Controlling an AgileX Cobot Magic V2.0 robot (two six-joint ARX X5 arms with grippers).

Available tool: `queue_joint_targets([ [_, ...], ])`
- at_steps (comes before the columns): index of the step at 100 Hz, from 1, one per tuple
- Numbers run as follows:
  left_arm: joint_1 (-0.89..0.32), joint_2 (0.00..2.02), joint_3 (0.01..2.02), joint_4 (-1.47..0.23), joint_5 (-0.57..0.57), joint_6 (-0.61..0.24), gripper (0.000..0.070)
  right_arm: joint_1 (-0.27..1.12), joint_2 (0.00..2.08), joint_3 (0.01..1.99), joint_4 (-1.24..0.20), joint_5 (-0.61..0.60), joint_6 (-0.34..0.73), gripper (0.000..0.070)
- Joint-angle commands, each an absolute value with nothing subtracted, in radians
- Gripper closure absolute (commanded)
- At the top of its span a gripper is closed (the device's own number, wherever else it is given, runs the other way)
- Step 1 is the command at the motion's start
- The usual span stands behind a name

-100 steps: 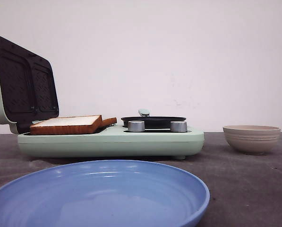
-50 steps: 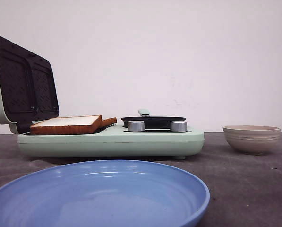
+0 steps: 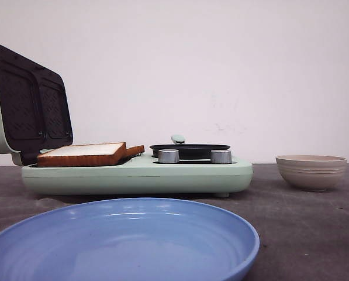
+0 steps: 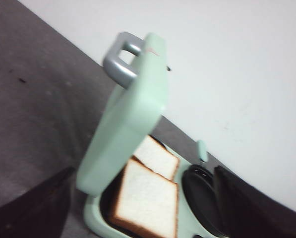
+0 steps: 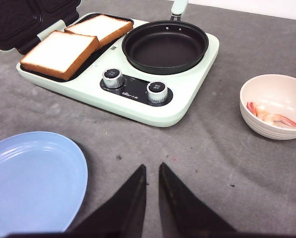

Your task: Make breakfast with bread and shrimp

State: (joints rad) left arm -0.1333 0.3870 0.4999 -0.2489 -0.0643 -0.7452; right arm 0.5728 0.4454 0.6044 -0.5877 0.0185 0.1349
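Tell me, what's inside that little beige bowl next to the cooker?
The beige bowl holds a few pink-orange shrimp, seen from the right wrist camera. From the front view its wall hides them completely. Whether anything lies beneath the shrimp cannot be seen.

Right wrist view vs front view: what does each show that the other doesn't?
Only the right wrist view shows the shrimp lying inside the beige bowl, the black pan's bare inside, both slices of bread from above, and the right gripper, fingers nearly together with nothing between them.

Only the front view shows the open lid's dark grill plates face on; the bowl's contents are hidden behind its wall.

Both show the green breakfast maker, its two silver knobs, the bread, the bowl and the blue plate.
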Motion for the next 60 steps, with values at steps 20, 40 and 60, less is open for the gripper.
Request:
queue_joint_targets([
  [20, -0.009, 0.525, 0.505, -0.064, 0.047, -0.846, 0.0179, 0.579, 0.447, 0.608, -0.578, 0.016, 0.12, 0.0661],
  [40, 0.116, 0.69, 0.505, 0.089, 0.185, -0.94, 0.018, 0.579, 0.447, 0.608, -0.578, 0.016, 0.119, 0.0661],
  [60, 0.205, 0.863, 0.505, 0.336, 0.31, -1.062, 0.0184, 0.579, 0.448, 0.608, -0.576, 0.016, 0.119, 0.0661],
])
